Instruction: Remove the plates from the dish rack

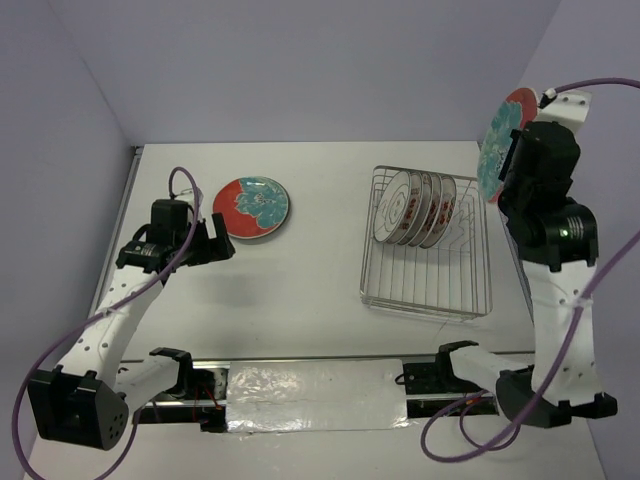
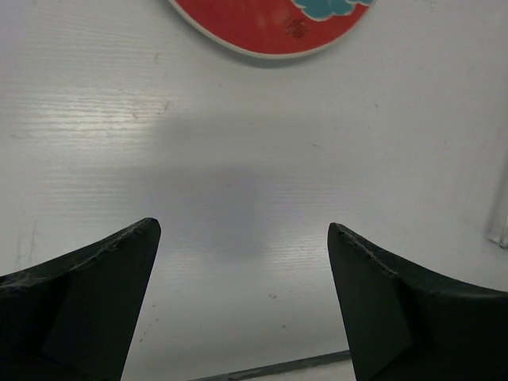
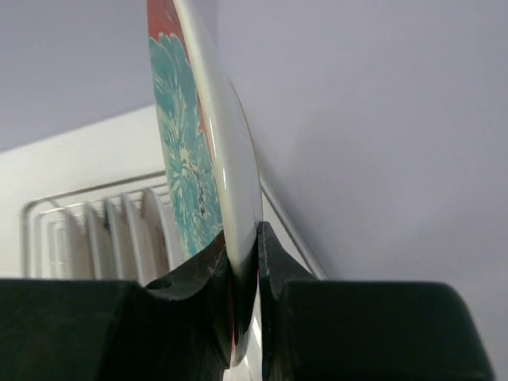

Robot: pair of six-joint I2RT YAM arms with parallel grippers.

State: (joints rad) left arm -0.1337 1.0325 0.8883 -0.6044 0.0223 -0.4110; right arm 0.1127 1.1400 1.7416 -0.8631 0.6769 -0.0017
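Note:
The silver wire dish rack (image 1: 425, 290) stands right of centre and holds several white plates with patterned rims (image 1: 418, 208), upright on edge. My right gripper (image 1: 513, 160) is shut on the rim of a red plate with teal flowers (image 1: 502, 135) and holds it on edge, high above the rack's right side. In the right wrist view this held plate (image 3: 190, 151) sits clamped between my fingers (image 3: 208, 270), with the rack and its plates (image 3: 95, 230) below. Another red plate with teal flowers (image 1: 252, 208) lies flat on the table. My left gripper (image 1: 222, 240) is open and empty beside its near left edge; the plate's edge (image 2: 270, 28) shows beyond the gripper (image 2: 242, 234).
Lilac walls close the table at the back and sides; the right wall stands close to the held plate. The white table (image 1: 300, 300) ends at a shiny strip (image 1: 315, 395) near the arm bases. Purple cables (image 1: 180, 180) loop from both arms.

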